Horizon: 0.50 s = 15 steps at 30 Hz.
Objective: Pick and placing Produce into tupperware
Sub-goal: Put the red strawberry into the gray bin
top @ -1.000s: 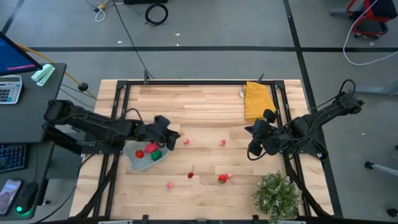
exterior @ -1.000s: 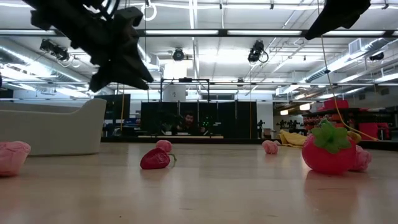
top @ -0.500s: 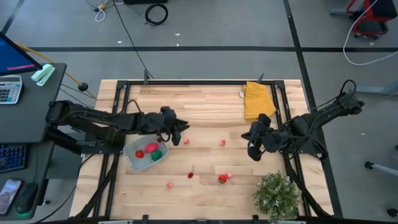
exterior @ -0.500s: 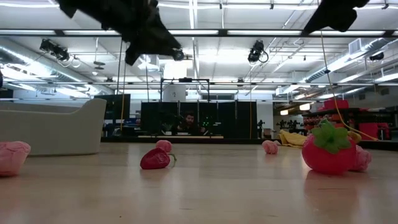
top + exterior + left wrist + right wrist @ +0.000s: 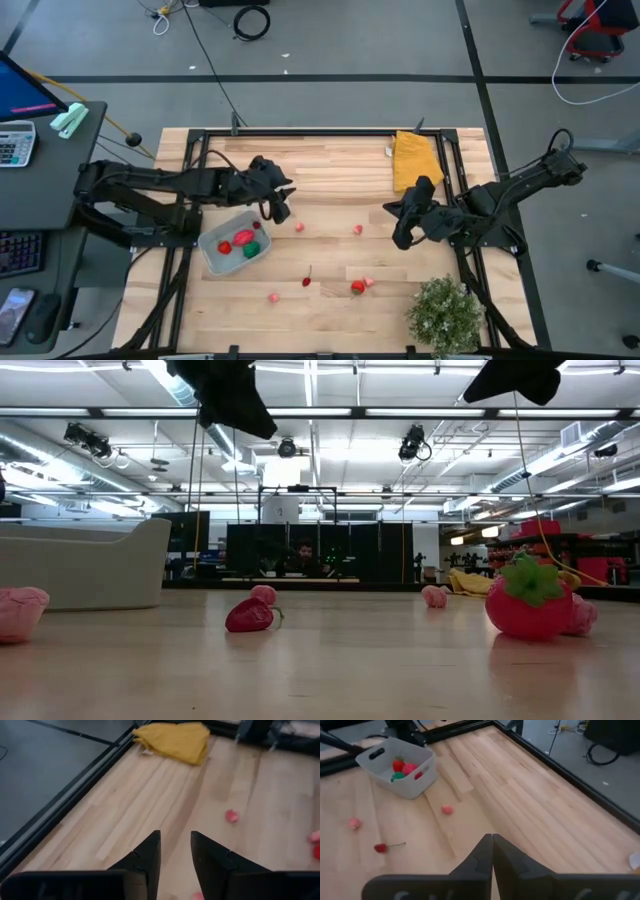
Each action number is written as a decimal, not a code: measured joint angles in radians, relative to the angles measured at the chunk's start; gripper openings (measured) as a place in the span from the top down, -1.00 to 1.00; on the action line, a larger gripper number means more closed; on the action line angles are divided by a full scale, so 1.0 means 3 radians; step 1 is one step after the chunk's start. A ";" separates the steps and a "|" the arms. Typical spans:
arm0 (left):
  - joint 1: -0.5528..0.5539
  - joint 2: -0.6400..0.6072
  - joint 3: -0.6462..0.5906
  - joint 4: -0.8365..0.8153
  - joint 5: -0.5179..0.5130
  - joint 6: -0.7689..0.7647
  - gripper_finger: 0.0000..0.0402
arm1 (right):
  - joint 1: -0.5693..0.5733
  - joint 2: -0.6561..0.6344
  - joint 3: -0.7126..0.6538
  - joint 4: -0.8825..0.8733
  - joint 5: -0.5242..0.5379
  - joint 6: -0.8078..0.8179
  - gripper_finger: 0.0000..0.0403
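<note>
The tupperware (image 5: 233,243) sits at the table's left-middle and holds two red pieces, one pink piece and one green piece (image 5: 402,768). Loose produce lies on the wood: pink pieces (image 5: 299,227) (image 5: 357,230) (image 5: 273,296), a red cherry with a stem (image 5: 307,282), and a red strawberry (image 5: 357,287) beside a pink piece. My left gripper (image 5: 280,205) hangs open and empty above the table, just beyond the tupperware's far right corner; its fingers show apart in the left wrist view (image 5: 175,850). My right gripper (image 5: 400,225) hovers shut (image 5: 492,840) right of centre.
A yellow folded cloth (image 5: 415,160) lies at the far right of the table. A bushy green plant (image 5: 445,312) stands at the near right corner. A dark frame (image 5: 320,132) rims the table. Bare wood lies between the two grippers.
My left gripper has risen from over the tupperware's right rim and swung toward the table's far edge; in the low view it has climbed toward the top. My right gripper has drifted slightly toward the table's left. The produce and the tupperware have stayed put.
</note>
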 joint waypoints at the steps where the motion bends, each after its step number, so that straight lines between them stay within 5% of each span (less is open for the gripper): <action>1: 0.0007 0.0001 -0.0001 -0.0033 -0.0005 0.0001 0.41 | 0.0000 0.0000 0.0000 -0.0009 0.0000 -0.0043 0.91; 15: 0.0018 0.0001 -0.0002 -0.0065 -0.0010 -0.0064 0.38 | -0.0076 0.0002 -0.0001 0.0252 0.0064 -0.0347 0.91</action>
